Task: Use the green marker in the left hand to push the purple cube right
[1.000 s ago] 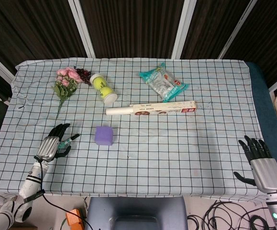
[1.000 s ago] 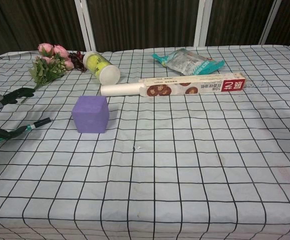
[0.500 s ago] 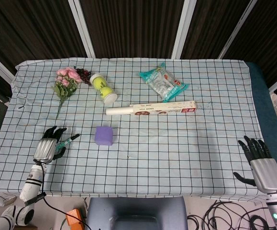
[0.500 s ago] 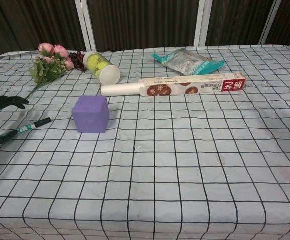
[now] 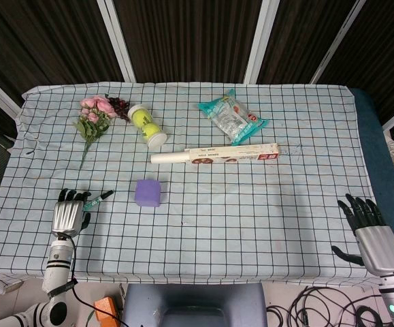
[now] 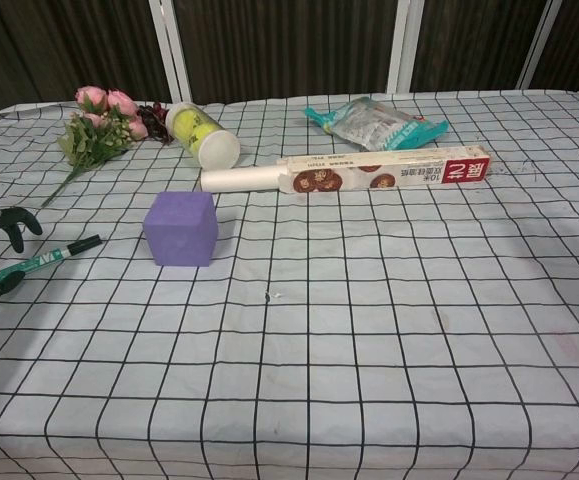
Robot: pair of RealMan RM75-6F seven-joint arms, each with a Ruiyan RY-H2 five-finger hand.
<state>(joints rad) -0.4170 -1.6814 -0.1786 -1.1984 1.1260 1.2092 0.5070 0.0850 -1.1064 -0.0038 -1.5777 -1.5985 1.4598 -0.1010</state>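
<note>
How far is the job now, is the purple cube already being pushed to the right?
Done: the left hand holds the green marker, tip pointing toward the purple cube. In hand: nothing more than that grip; a clear gap of cloth lies between tip and cube, so no push has begun. Left: bring the tip to the cube's left face and slide it right. The right hand rests open, far away.

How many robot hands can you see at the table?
2. The left hand is at the table's near left edge, by the green marker. The right hand sits at the near right corner, fingers spread, holding nothing.
</note>
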